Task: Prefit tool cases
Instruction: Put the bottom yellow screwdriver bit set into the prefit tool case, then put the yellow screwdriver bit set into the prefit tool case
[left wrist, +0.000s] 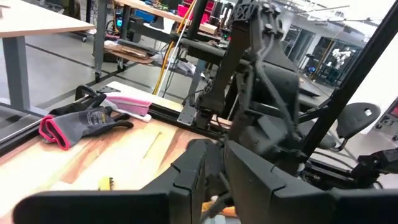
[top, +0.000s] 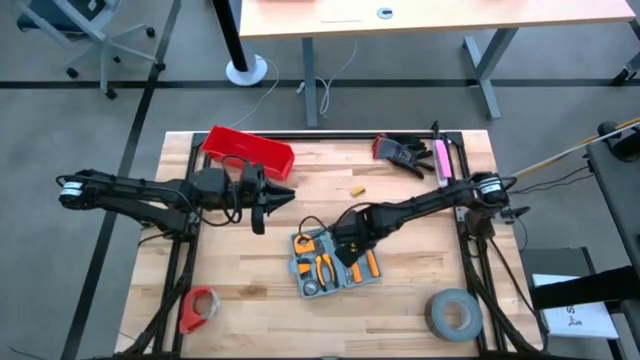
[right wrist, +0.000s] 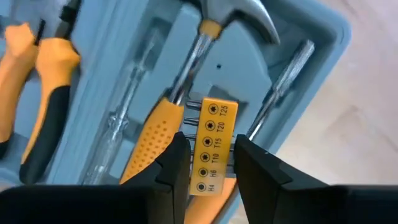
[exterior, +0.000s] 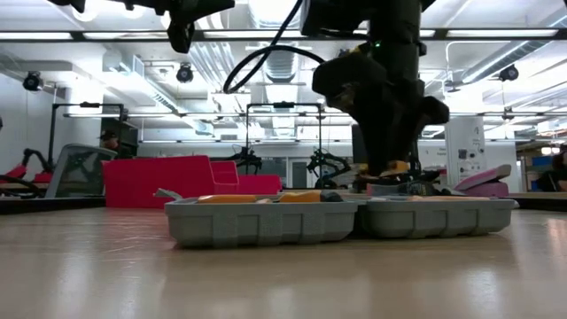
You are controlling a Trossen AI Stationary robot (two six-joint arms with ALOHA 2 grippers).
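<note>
Wooden planks make up the counter, framed by black rails, with grey office floor all round. On it, a little toward six o'clock from the middle, lies the tool case, opened flat so both grey-blue halves face up and their moulded recesses can take tools from above. Orange-and-black pliers already sit in the half toward nine o'clock; a hammer and a clear-handled screwdriver lie in the other.

Coming in from three o'clock, the right gripper hangs directly over that second half, its fingers pinching a yellow bit holder marked with bit sizes. The holder is held at a slant to the case, probably on its way into its own slot beside the hammer handle.

At nine o'clock the left gripper waits well above the counter, clear of the case, its fingers nearly pressed together with nothing between them. A red bin stands at eleven o'clock, gloves at one o'clock, and a grey tape roll at five o'clock, all kept well apart from the work.
</note>
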